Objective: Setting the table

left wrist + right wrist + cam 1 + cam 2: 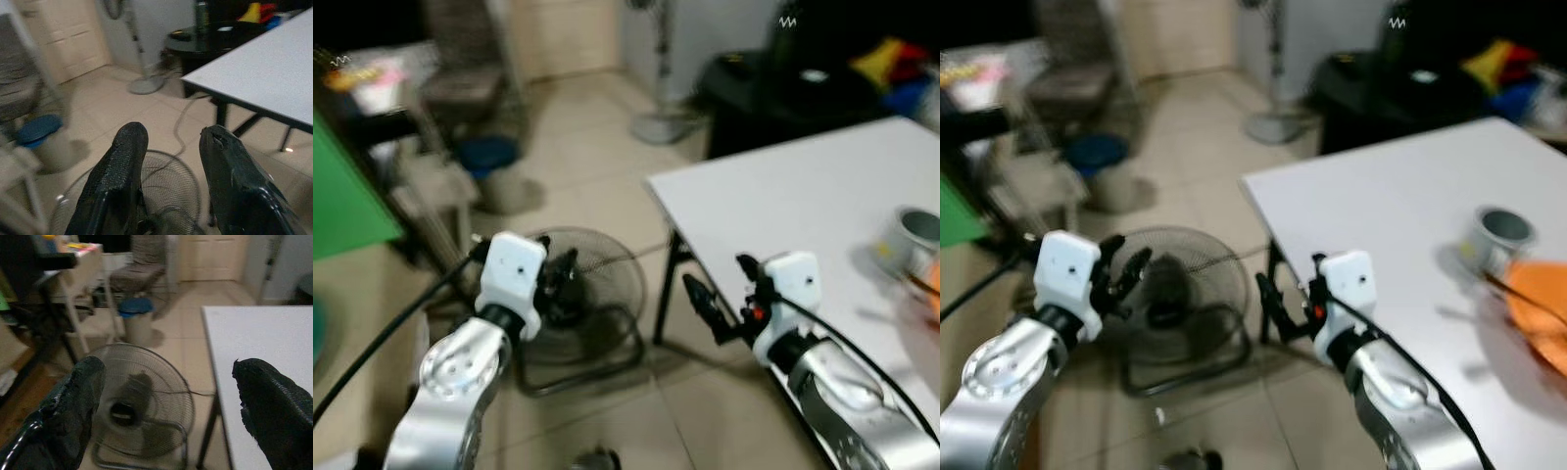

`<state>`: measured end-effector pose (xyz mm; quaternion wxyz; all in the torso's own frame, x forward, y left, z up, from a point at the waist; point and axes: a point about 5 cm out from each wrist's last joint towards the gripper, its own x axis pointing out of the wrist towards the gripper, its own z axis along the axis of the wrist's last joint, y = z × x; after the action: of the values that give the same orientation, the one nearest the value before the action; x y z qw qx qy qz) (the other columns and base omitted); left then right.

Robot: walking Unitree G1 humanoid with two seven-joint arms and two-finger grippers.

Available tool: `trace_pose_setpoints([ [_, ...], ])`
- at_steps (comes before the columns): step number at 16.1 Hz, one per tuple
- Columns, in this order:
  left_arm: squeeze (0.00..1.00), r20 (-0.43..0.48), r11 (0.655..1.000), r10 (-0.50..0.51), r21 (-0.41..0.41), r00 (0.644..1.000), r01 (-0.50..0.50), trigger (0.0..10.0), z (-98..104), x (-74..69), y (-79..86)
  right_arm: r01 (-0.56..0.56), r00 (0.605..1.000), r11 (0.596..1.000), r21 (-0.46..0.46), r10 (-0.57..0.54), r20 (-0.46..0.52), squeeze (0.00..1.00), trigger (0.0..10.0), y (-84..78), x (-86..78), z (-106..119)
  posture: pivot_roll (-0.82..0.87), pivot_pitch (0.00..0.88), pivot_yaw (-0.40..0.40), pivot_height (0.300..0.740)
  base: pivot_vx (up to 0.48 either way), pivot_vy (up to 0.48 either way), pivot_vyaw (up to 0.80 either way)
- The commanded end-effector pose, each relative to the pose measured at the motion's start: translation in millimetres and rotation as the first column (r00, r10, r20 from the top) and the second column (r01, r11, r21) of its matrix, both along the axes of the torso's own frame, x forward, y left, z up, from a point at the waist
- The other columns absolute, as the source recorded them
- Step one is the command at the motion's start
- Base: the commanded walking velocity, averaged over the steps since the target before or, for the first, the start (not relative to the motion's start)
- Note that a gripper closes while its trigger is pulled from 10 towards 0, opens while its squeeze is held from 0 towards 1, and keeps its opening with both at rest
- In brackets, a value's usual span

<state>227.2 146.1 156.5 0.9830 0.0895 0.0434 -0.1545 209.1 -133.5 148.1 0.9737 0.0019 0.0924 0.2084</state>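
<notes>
A white table [803,196] fills the right side, its far left corner in view. Far right on it stands a shiny metal cup [1500,230], with a blurred orange item [1540,299] just in front of it. My right gripper [717,282] hovers at the table's left edge, beside the corner, and is open and empty; in the right wrist view its fingers [78,401] stand wide apart. My left gripper [560,271] is held over the floor left of the table, also open and empty, with both fingers [122,166] apart in the left wrist view.
A floor fan [592,289] lies on the tiles between my arms, left of the table. Behind are a standing fan [658,117], a low black table [773,93], a blue-lidded bin [489,157], a chair [460,59] and a green panel [342,201] at left.
</notes>
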Motion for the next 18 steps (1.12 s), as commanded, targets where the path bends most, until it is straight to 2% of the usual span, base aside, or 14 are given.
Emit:
trace_pose_setpoints([
  [1,0.00,0.012,1.000,-0.002,-0.012,1.000,0.002,10.0,3,0.5,-2.4,-0.003,1.000,1.000,0.007,0.003,0.009,1.00,10.0,-0.9,1.1,3,0.11,0.000,0.054,0.740,0.000,0.000,0.80],
  [5,0.00,0.018,1.000,0.010,-0.026,1.000,-0.010,10.0,4,0.8,-3.5,0.001,1.000,1.000,0.018,-0.001,0.007,1.00,10.0,-2.9,3.9,3,0.12,0.000,0.032,0.740,0.000,0.000,0.80],
  [6,0.00,0.013,0.999,0.033,-0.044,0.999,-0.032,10.0,3,0.5,0.7,-0.013,1.000,1.000,0.008,0.013,0.015,1.00,10.0,0.5,6.2,4,0.09,0.000,0.054,0.740,0.000,0.000,0.80],
  [8,0.00,0.020,1.000,-0.013,-0.017,1.000,0.013,10.0,3,2.6,-4.8,0.024,1.000,0.996,0.081,-0.025,0.017,1.00,10.0,-3.3,8.8,9,0.13,0.000,0.027,0.740,0.000,0.000,0.80],
  [9,0.00,0.037,0.999,0.030,-0.041,0.999,-0.029,10.0,8,6.9,-0.1,-0.015,1.000,0.999,0.034,0.014,0.018,1.00,10.0,-1.5,10.0,6,0.12,0.000,0.038,0.740,0.000,0.000,0.80],
  [10,0.00,0.018,0.997,0.062,-0.044,0.998,-0.062,10.0,5,7.2,6.0,-0.037,0.999,0.999,0.014,0.036,0.038,1.00,10.0,0.9,11.6,9,0.12,0.000,0.041,0.740,0.000,0.000,0.80],
  [11,0.00,0.020,0.999,0.047,-0.023,0.999,-0.046,10.0,5,6.7,5.9,-0.025,0.999,0.999,0.025,0.024,0.039,1.00,10.0,0.3,13.1,10,0.12,0.000,0.041,0.740,0.000,0.296,0.80],
  [15,0.00,0.028,0.998,0.060,-0.031,0.998,-0.059,10.0,7,6.6,5.6,-0.036,0.999,0.999,0.038,0.035,0.030,1.00,10.0,1.9,12.3,10,0.12,0.000,0.036,0.740,0.000,0.365,0.80],
  [18,0.00,0.028,0.998,0.058,-0.026,0.998,-0.057,10.0,7,6.4,5.8,-0.027,1.000,0.998,0.050,0.027,0.002,1.00,10.0,3.4,10.3,5,0.12,0.000,0.034,0.740,0.000,0.420,0.00],
])
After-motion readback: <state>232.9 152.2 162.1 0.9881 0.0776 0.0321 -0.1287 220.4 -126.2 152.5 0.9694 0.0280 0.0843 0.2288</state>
